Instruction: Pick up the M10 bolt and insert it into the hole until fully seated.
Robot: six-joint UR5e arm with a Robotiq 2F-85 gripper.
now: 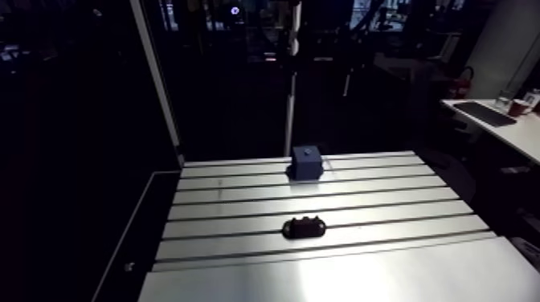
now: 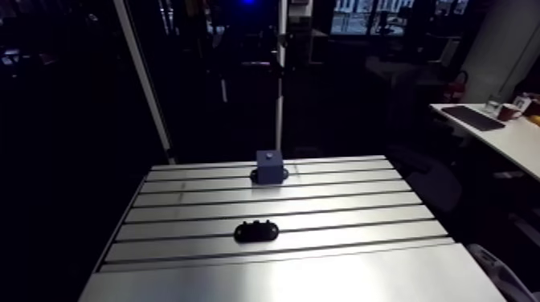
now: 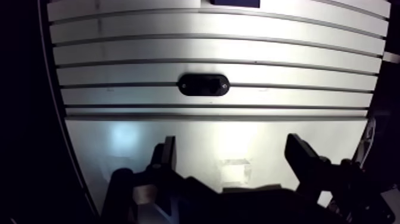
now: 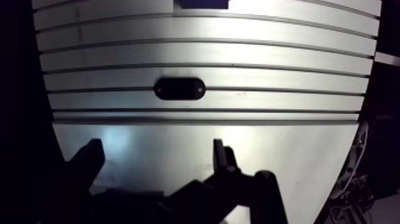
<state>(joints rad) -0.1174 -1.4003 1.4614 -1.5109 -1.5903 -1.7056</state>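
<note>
A small blue block with a hole in its top stands at the far middle of the slotted table. Nearer, a black oval holder lies across a slot; I cannot make out a bolt as separate from it. In the wrist view my gripper hovers over the smooth front plate, open, with nothing between its dark fingers. The holder lies ahead of the fingers, and the blue block's edge shows farther ahead. The arm view does not show the gripper.
A smooth metal plate forms the table's near part. A slanted white frame post rises at the table's far left corner, and a thin upright pole stands behind the blue block. The table's left edge drops into darkness.
</note>
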